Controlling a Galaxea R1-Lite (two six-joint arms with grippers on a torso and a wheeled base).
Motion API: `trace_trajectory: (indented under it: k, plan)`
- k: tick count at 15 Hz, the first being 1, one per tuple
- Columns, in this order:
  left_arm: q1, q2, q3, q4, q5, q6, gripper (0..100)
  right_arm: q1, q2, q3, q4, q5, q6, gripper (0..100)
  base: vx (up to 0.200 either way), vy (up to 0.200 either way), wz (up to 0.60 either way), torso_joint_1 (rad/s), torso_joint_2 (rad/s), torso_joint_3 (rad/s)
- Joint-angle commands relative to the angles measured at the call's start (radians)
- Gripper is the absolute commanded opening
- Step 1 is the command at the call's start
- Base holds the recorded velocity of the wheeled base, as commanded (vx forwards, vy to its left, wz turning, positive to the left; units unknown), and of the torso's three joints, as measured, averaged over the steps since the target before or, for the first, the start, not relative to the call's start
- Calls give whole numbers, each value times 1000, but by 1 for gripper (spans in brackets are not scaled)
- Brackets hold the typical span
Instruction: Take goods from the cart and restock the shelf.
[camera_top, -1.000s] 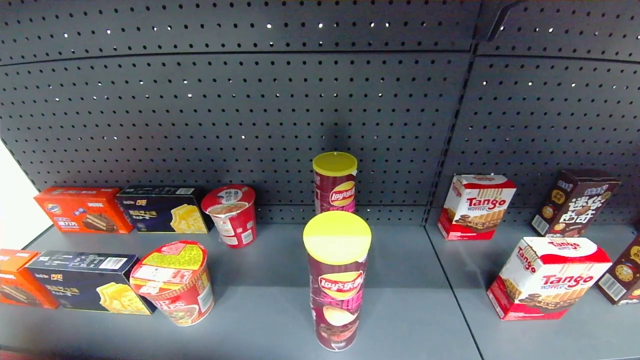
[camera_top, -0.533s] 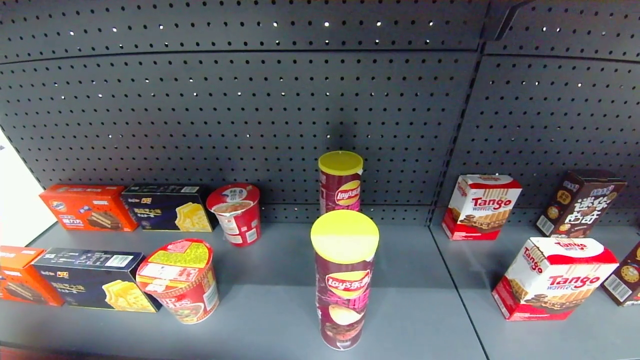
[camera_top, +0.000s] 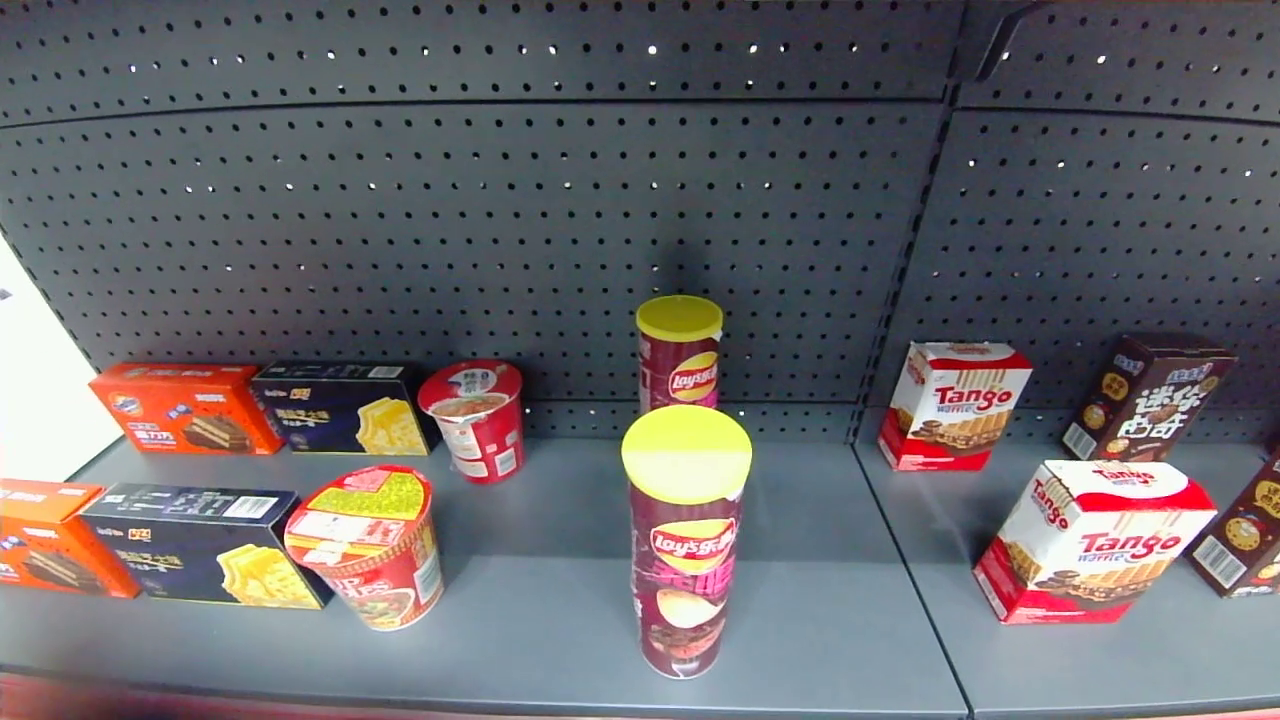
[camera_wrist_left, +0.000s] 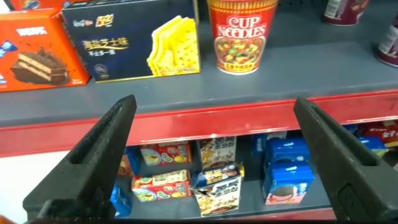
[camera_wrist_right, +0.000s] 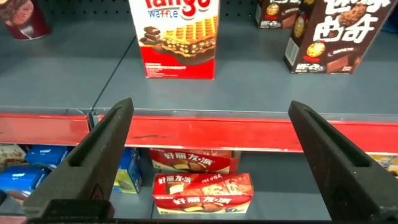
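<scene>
The grey shelf (camera_top: 830, 600) carries two maroon chip cans with yellow lids, one at the front (camera_top: 686, 540) and one behind it (camera_top: 680, 355). To their left stand a large cup noodles (camera_top: 370, 548) and a small red cup (camera_top: 475, 420). My left gripper (camera_wrist_left: 214, 106) is open and holds nothing, in front of the shelf edge facing the cup noodles (camera_wrist_left: 241, 34) and a dark blue box (camera_wrist_left: 134, 40). My right gripper (camera_wrist_right: 210, 107) is also open and holds nothing, facing a wafer box (camera_wrist_right: 177, 37) and a brown cookie box (camera_wrist_right: 336, 34).
Orange (camera_top: 185, 408) and dark blue (camera_top: 345, 408) boxes line the shelf's left side. Two wafer boxes (camera_top: 1095, 545) and brown cookie boxes (camera_top: 1145, 400) stand at the right. A perforated back panel (camera_top: 500, 220) closes the rear. Below the red edge strip (camera_wrist_left: 217, 121), a lower shelf holds more boxes (camera_wrist_right: 202, 190).
The whole head view has shifted slightly, so the camera moved. The goods on the shelf stand as before.
</scene>
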Motion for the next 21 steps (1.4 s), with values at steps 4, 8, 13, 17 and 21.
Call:
trace_trajectory:
  k: [4,8,13,17,21]
  plan:
    - [0,1,0,0,-2,1,100,0,0,0,-1,1,-1,100,0,0,0,0,0,0]
    - [0,1,0,0,-2,-2,100,0,0,0,-1,1,-1,100,0,0,0,0,0,0]
    - [0,1,0,0,0,-5,100,0,0,0,-1,1,-1,100,0,0,0,0,0,0]
    - [0,1,0,0,0,-5,100,0,0,0,-1,1,-1,100,0,0,0,0,0,0]
    - [0,1,0,0,0,-5,100,0,0,0,-1,2,-1,100,0,0,0,0,0,0]
